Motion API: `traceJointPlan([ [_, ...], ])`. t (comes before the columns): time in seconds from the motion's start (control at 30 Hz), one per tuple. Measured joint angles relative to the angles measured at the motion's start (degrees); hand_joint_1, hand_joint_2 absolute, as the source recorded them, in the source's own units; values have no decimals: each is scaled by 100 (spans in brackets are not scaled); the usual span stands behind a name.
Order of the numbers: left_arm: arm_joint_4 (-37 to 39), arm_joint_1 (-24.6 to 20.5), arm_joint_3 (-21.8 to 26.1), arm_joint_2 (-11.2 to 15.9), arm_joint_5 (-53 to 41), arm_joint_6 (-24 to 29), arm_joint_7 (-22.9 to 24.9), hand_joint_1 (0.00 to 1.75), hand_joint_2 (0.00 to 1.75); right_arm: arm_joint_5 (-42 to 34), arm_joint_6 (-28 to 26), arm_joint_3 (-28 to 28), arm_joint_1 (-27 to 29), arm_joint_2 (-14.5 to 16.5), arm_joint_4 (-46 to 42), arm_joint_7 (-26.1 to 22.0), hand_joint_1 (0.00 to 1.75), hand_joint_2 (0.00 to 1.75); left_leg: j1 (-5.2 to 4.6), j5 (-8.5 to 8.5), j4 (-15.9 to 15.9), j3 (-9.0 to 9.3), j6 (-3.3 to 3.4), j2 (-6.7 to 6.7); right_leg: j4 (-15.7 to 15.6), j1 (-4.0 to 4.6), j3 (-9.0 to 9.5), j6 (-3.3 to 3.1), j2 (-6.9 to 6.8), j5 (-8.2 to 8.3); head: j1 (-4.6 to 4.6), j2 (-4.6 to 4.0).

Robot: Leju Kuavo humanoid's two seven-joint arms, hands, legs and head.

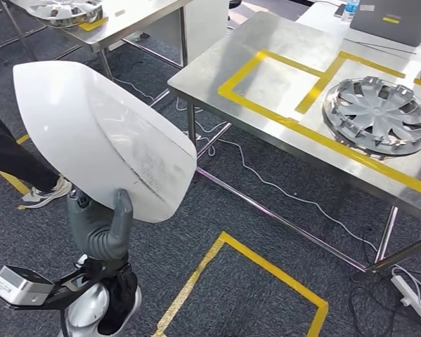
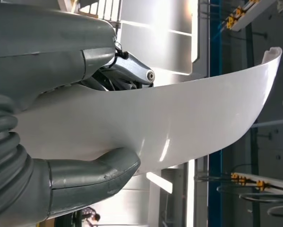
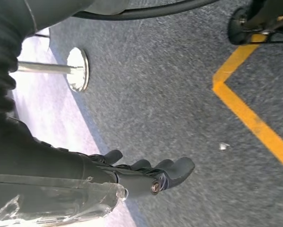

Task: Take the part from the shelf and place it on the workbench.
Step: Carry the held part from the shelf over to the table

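Part (image 1: pixel 99 133): white curved shell, clamped at its lower edge by left hand (image 1: pixel 99 228), thumb under, fingers (image 2: pixel 132 71) over the rim, so it rides high above the carpet, well short of the workbench (image 1: pixel 282 133). Bench's taped bay beside the hubcap (image 1: pixel 380 116) looks the likely target. Right hand (image 3: pixel 147 172) hangs holding nothing, fingers loosely extended, toward the floor.

- The large white curved panel (image 1: pixel 99 133) I'm carrying looks like glossy, smooth painted plastic, with a dull scuffed patch near one end.
- My left hand (image 1: pixel 105 228) on it reads as matt grey plastic.
- The grey steel workbench (image 1: pixel 282 49) has a brushed, softly reflective top marked with yellow tape.
- The silver spoked hubcap (image 1: pixel 379 114) looks like metallic-finished plastic, I think.
- The dark grey floor carpet (image 1: pixel 240 295) is rough and coarse.
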Motion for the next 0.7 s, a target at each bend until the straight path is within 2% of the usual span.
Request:
traceJointPlan([
  [0.07,0,-2,-2,-2,2,-2,0,175,175,-3,0,0,-5,10,0,-5,0,175,-28,-33,6,37,-50,73,-701,20,382,-34,-160,261,-4,0],
  [0.1,0,-3,-2,-2,2,-2,-1,175,175,-5,0,0,-13,16,0,-7,0,175,-43,-41,8,47,-80,102,-871,31,471,-64,-205,305,-9,0],
  [0.17,0,-5,-3,-4,2,-2,-1,175,175,-10,0,0,-18,22,0,-10,0,175,-49,-43,-2,58,-143,165,-910,51,469,-146,-137,305,-20,0],
  [0.23,0,-7,-4,-8,1,1,-1,175,175,-12,0,-1,-11,22,0,-9,0,175,-22,-102,46,48,-219,121,-927,40,465,-219,-39,322,-23,0],
  [0.3,0,-8,-5,-7,-2,8,-2,175,175,-10,0,-2,-16,22,0,-8,0,175,-5,-355,449,-130,-271,-51,-949,10,477,-279,59,342,-47,0],
  [0.37,0,-2,-5,2,-1,19,-2,175,175,-8,0,-2,-24,23,0,-8,0,175,-5,-686,1195,-508,-287,-161,-949,5,475,-305,165,344,-67,0],
  [0.4,0,3,-5,5,1,24,-2,175,175,-8,0,-2,-23,24,0,-8,0,175,-5,-755,1474,-668,-289,-178,-949,5,475,-308,227,344,-71,0],
  [0.43,0,7,-5,7,3,26,-2,175,175,-8,0,-2,-18,24,0,-8,0,175,-5,-721,1580,-749,-287,-187,-948,5,477,-308,289,343,-70,0],
  [0.47,0,9,-5,7,5,27,-2,175,175,-8,0,-2,-13,24,0,-8,0,175,-4,-580,1466,-721,-278,-196,-948,4,481,-306,353,343,-70,0],
  [0.5,0,9,-5,6,7,28,-2,175,175,-8,0,-2,-11,25,0,-8,0,175,0,-371,1167,-593,-266,-226,-947,0,486,-300,419,344,-70,0],
  [0.57,0,7,-5,5,8,28,-2,175,175,-8,0,-2,-16,26,0,-8,0,175,23,-36,427,-249,-238,-405,-932,3,476,-261,542,342,-72,0],
  [0.63,0,8,-4,3,8,30,-1,175,175,-8,0,-2,-12,26,0,-8,0,175,30,37,58,-81,-195,-534,-932,6,446,-192,636,348,-76,0],
  [0.7,0,8,-4,-2,9,30,-1,175,175,-8,0,-2,18,26,0,-8,0,175,23,36,20,-68,-125,-481,-965,-8,421,-118,688,361,-76,0],
])
